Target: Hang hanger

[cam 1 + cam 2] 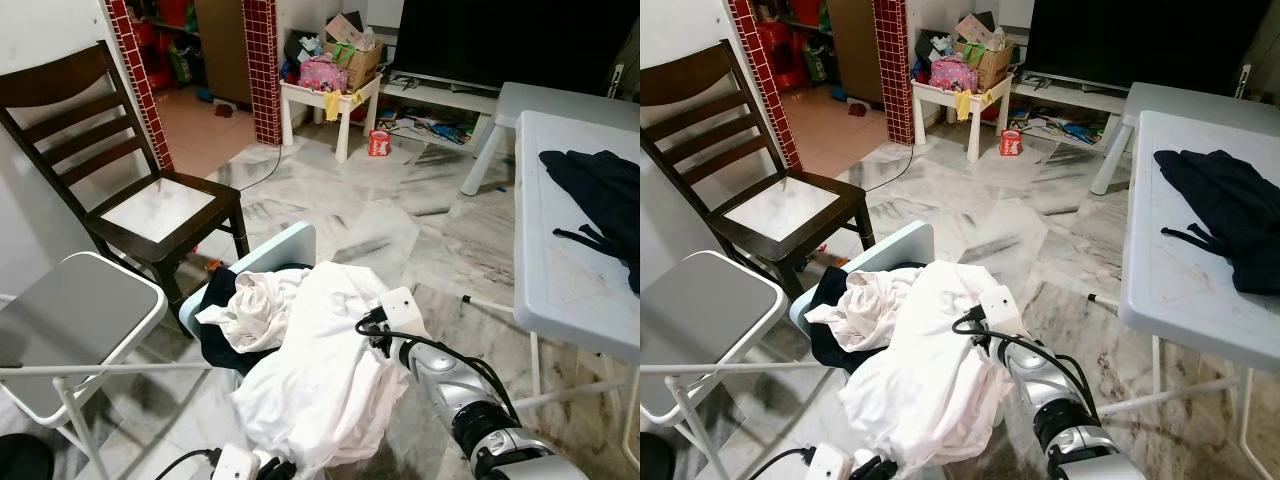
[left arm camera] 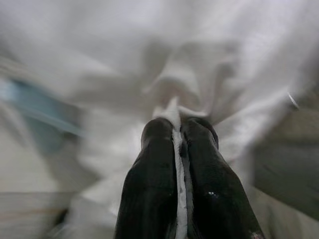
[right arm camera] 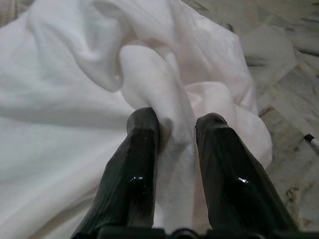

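Left gripper (image 2: 179, 130): two black fingers pressed together on a thin fold of the crumpled white cloth garment (image 1: 325, 385), a sliver of fabric pinched between the pads. The wrist view is blurred; white cloth all around the tips.

Right gripper (image 3: 177, 124): fingers partly spread, a thick roll of the same white garment bunched between them; both inner faces touch the cloth. In the head views the right silver arm (image 1: 455, 390) comes up from the lower edge, its white wrist block against the garment's right side, the fingers hidden in the fabric.

The garment hangs in a heap between the two arms, draped over and in front of a pale blue plastic basket (image 1: 285, 246). Dark clothing (image 1: 222, 335) lies in the basket under a second wad of white cloth.

No hanger can be made out; cannot tell where it is.

Left of the basket: grey folding chair with white metal frame (image 1: 70, 325). Behind that, a dark brown wooden slat-back chair (image 1: 120, 170) against the wall.

Right side: light grey plastic table (image 1: 570, 270), with a black garment (image 1: 600, 205) lying on its top.

Floor is grey-veined marble tile (image 1: 400, 225). Far back: small white side table (image 1: 330, 100) piled with clutter, red-tiled pillar (image 1: 262, 70), black television screen (image 1: 500, 40).
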